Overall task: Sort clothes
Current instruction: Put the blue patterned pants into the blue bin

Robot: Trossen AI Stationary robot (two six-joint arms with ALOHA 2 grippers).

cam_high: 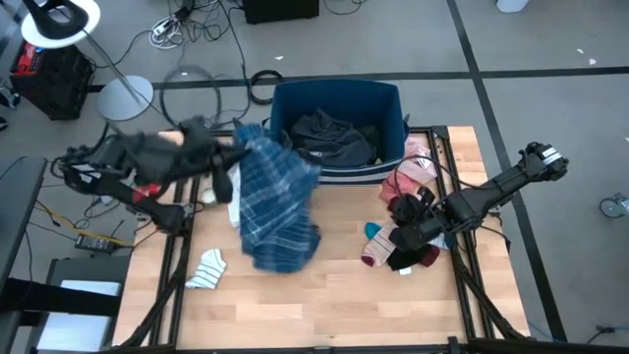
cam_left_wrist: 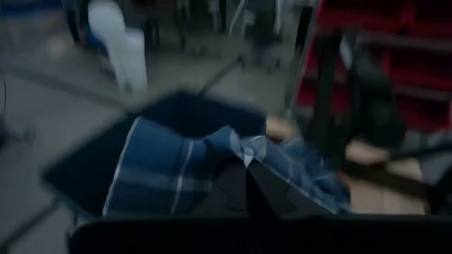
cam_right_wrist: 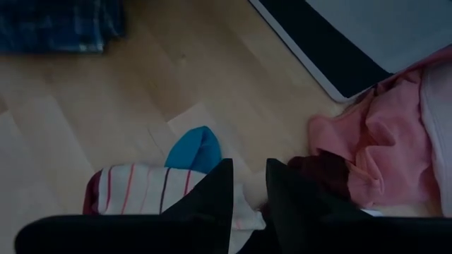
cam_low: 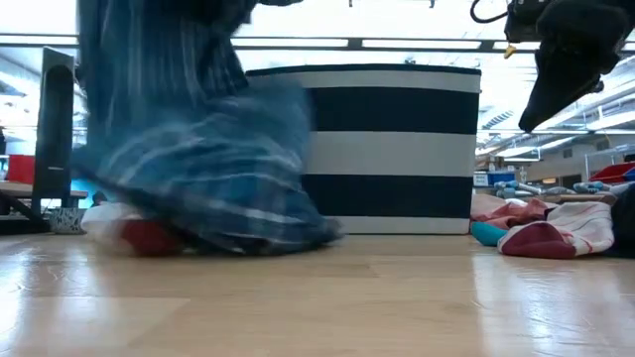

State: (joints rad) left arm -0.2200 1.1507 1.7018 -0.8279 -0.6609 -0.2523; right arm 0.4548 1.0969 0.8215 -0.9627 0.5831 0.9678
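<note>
The left claw (cam_high: 232, 155) is clamped on the blue plaid shirt (cam_high: 275, 206), lifting it beside the bin (cam_high: 339, 98); the right claw (cam_high: 401, 239), nearly together, hovers over the striped sock (cam_right_wrist: 134, 189).

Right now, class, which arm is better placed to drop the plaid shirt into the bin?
The left arm: its jaws already hold the blue plaid shirt beside the bin. The right gripper is over the sock pile.

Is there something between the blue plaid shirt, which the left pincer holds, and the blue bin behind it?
Nothing visible blocks the way. The left pincer holds the blue plaid shirt up beside the bin, which is open on top; only dark clothes lie inside. The shirt's lower part hangs down to the table. The right pincer is over the sock pile.
</note>
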